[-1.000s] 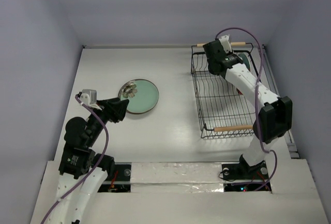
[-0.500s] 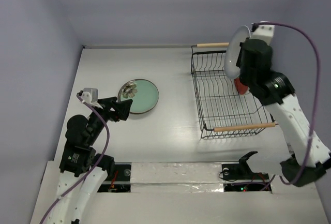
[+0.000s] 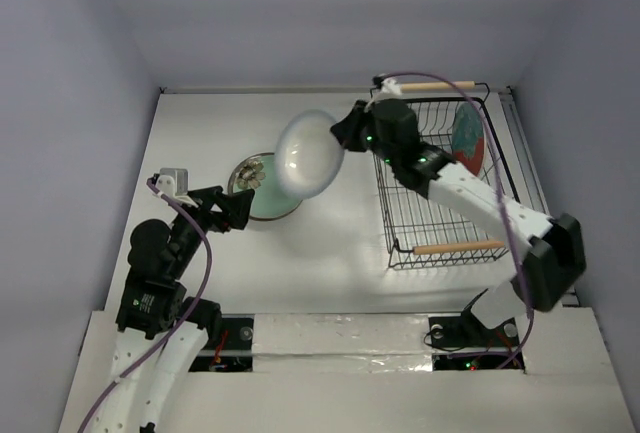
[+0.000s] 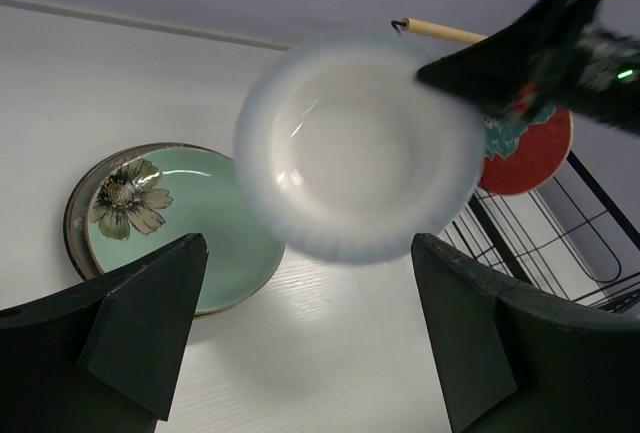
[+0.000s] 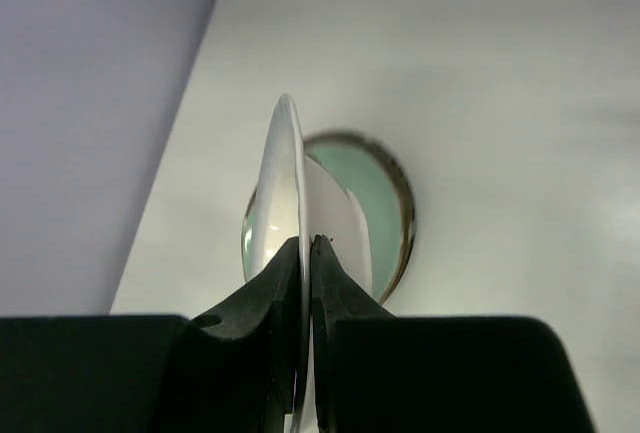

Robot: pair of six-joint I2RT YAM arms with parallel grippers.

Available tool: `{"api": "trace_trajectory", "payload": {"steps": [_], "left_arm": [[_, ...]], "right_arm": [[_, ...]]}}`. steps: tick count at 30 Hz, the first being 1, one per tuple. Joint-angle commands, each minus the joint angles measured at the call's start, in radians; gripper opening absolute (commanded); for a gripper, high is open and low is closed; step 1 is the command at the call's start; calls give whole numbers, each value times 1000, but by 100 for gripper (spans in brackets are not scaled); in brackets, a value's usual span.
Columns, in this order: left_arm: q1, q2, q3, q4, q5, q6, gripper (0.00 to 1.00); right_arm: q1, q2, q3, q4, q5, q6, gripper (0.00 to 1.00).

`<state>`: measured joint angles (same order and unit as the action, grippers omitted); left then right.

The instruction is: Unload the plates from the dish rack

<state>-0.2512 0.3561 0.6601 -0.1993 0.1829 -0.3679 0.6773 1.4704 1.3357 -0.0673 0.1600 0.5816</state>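
Note:
My right gripper (image 3: 345, 136) is shut on the rim of the white plate with a bluish rim (image 3: 307, 153) and holds it in the air, on edge, left of the black wire dish rack (image 3: 432, 203). The plate also shows in the left wrist view (image 4: 355, 148) and edge-on in the right wrist view (image 5: 285, 183), between my right gripper's (image 5: 308, 248) jaws. The teal-green plate (image 3: 262, 196) lies on the table on a grey plate, below it. The red plate (image 3: 468, 140) stands in the rack's far end. My left gripper (image 3: 235, 208) is open and empty, near the teal plate.
The rack's wooden handles are at its far end (image 3: 405, 84) and near end (image 3: 452, 247). White walls close in the table at the back and sides. The teal plate (image 4: 190, 218) carries a flower print near its left edge.
My right arm has swung the white plate out of the rack, up and then leftwards across the table, to above the teal plate. The left arm has barely moved.

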Motion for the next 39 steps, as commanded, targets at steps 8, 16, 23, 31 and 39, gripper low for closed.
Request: {"api": "trace_trajectory", "payload": {"steps": [8, 16, 23, 31, 39], "left_arm": [[15, 20, -8, 38, -5, -3, 77], [15, 23, -7, 40, -2, -2, 76], [15, 17, -8, 38, -2, -3, 76], [24, 9, -10, 41, 1, -3, 76], [24, 1, -11, 46, 10, -2, 76]], "right_arm": [[83, 243, 34, 423, -120, 351, 0], [93, 399, 14, 541, -134, 478, 0], [93, 475, -7, 630, -142, 579, 0], [111, 516, -84, 684, -112, 624, 18], [111, 512, -69, 525, -44, 498, 51]]}}
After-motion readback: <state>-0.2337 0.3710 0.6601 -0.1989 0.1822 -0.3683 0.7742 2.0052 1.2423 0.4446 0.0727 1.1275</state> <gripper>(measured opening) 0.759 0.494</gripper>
